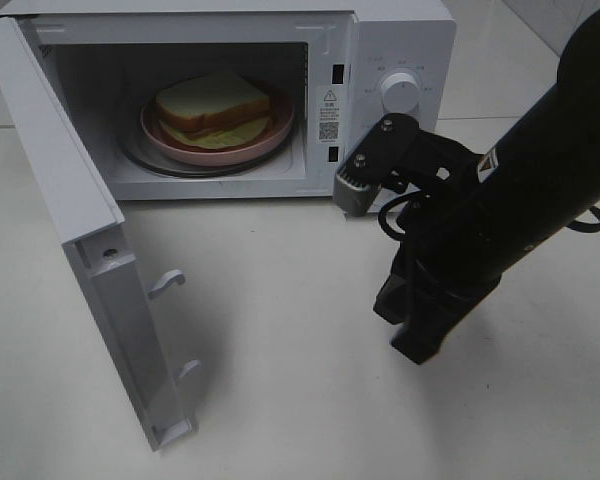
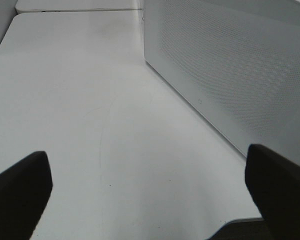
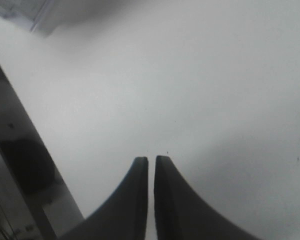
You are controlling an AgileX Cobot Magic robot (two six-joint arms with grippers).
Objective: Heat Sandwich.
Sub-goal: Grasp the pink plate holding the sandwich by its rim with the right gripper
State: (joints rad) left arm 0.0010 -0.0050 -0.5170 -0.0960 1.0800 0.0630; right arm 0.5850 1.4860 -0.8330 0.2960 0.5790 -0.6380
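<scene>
The sandwich (image 1: 213,100) lies on a round pink plate (image 1: 220,148) inside the open white microwave (image 1: 395,40), on its glass turntable. My right gripper (image 1: 420,348) hangs on its black arm in front of the microwave's control panel, pointing down at the table, clear of the sandwich. In the right wrist view the right gripper (image 3: 151,160) is shut and empty, with only a hairline gap. My left gripper (image 2: 147,157) is open wide and empty, low over the table beside the microwave's perforated side wall (image 2: 230,65). It does not show in the exterior view.
The microwave door (image 1: 70,200) stands swung open to the front left, its latch hooks (image 1: 168,283) sticking out. The timer dial (image 1: 400,90) is on the right panel. The white table (image 1: 280,400) stretches in front.
</scene>
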